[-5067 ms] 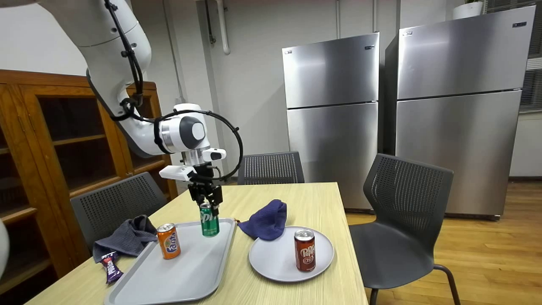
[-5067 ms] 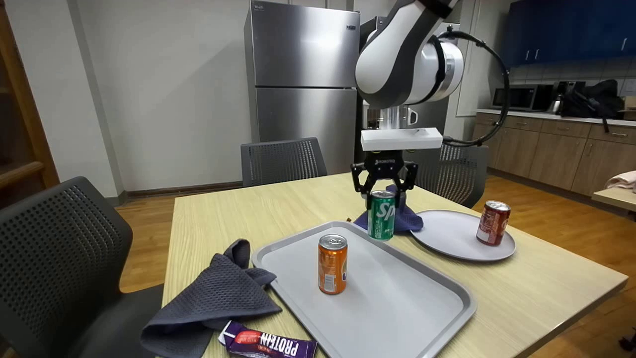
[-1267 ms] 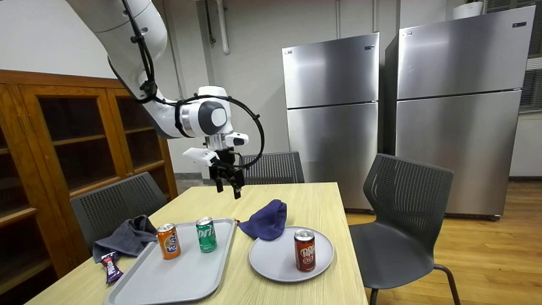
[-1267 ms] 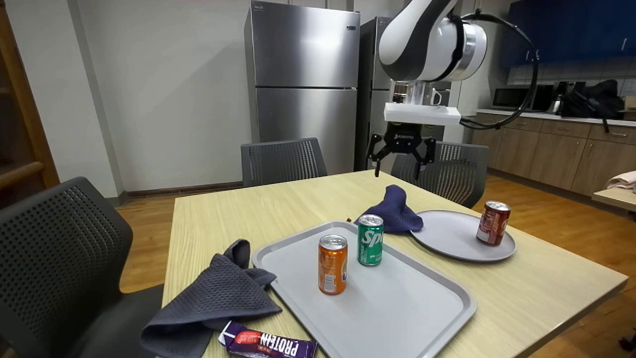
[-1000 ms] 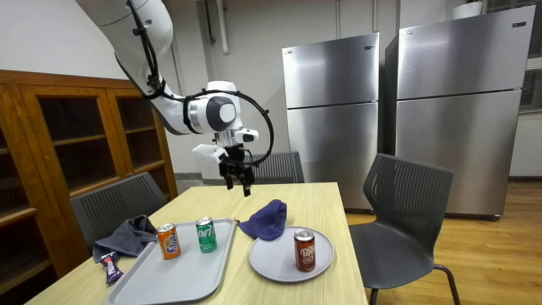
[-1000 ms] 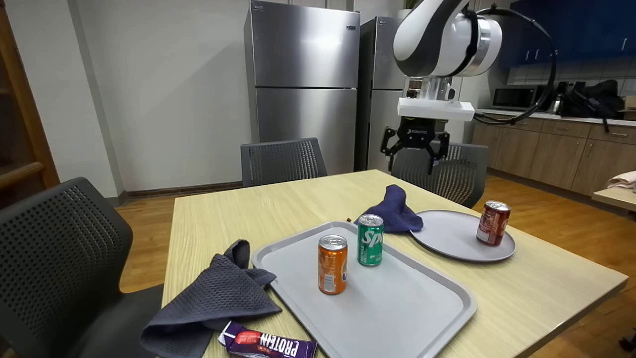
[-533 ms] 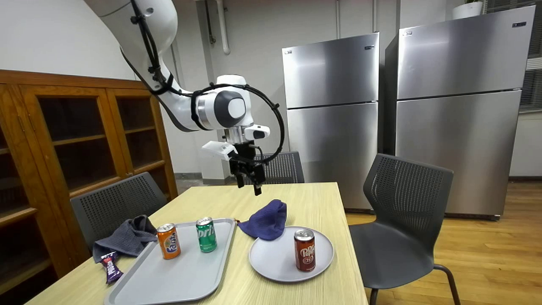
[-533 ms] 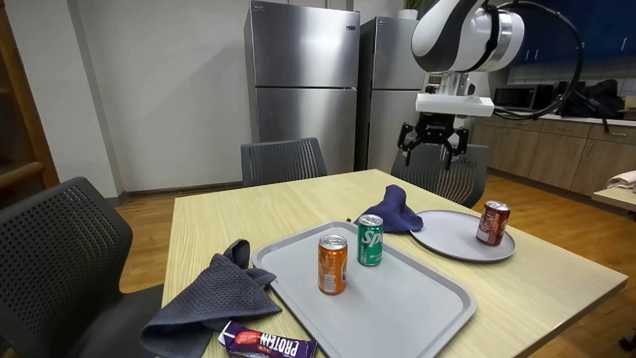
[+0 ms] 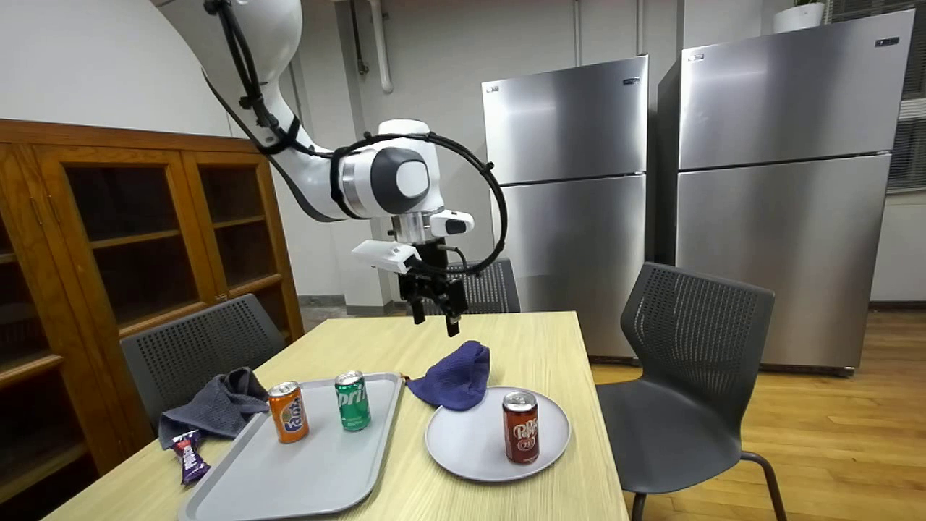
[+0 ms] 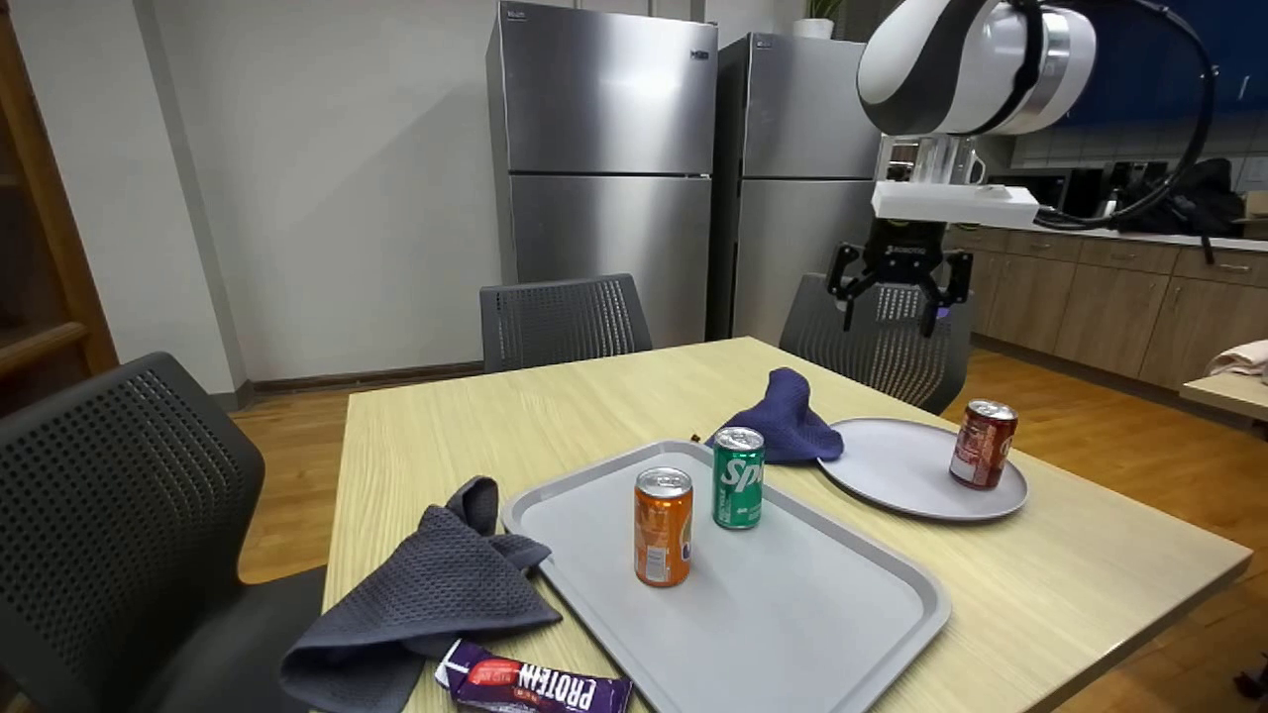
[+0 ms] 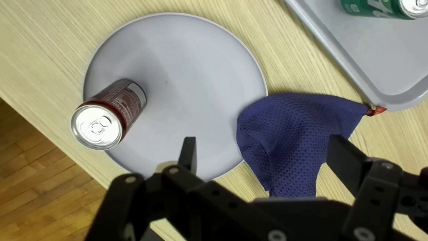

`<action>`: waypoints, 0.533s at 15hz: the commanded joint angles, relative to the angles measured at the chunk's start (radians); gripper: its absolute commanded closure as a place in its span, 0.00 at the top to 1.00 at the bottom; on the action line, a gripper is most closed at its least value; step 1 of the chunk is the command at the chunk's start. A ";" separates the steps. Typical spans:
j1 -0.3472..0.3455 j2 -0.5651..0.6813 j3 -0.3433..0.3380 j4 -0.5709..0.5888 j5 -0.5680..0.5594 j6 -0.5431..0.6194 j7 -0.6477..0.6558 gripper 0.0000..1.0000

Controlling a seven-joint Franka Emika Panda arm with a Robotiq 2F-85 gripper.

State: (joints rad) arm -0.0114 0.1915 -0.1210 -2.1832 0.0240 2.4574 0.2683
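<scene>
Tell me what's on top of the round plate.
A Dr Pepper can stands upright on the round plate, and a blue cloth overlaps its rim. The patches of plate directly beneath the can and cloth are covered, so nothing there can be seen.

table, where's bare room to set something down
In an exterior view, bare table shows between the tray, dark gray cloth and purple cloth; more lies between tray, plate and the table's edge. Crowded: where the purple cloth overlaps the plate, and where protein bar, dark gray cloth and tray bunch together.
</scene>
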 commanded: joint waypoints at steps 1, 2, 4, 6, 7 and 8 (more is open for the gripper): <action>-0.042 -0.060 0.001 -0.045 -0.024 -0.023 -0.128 1.00; -0.052 -0.057 -0.004 -0.044 -0.037 -0.030 -0.164 1.00; -0.079 -0.055 -0.011 -0.048 -0.040 -0.021 -0.254 1.00; -0.108 -0.041 -0.015 -0.041 -0.029 -0.022 -0.345 1.00; -0.121 -0.035 -0.018 -0.037 -0.027 -0.026 -0.385 1.00; -0.136 -0.027 -0.021 -0.035 -0.024 -0.019 -0.433 1.00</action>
State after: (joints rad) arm -0.1060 0.1707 -0.1430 -2.2150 -0.0009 2.4560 -0.0414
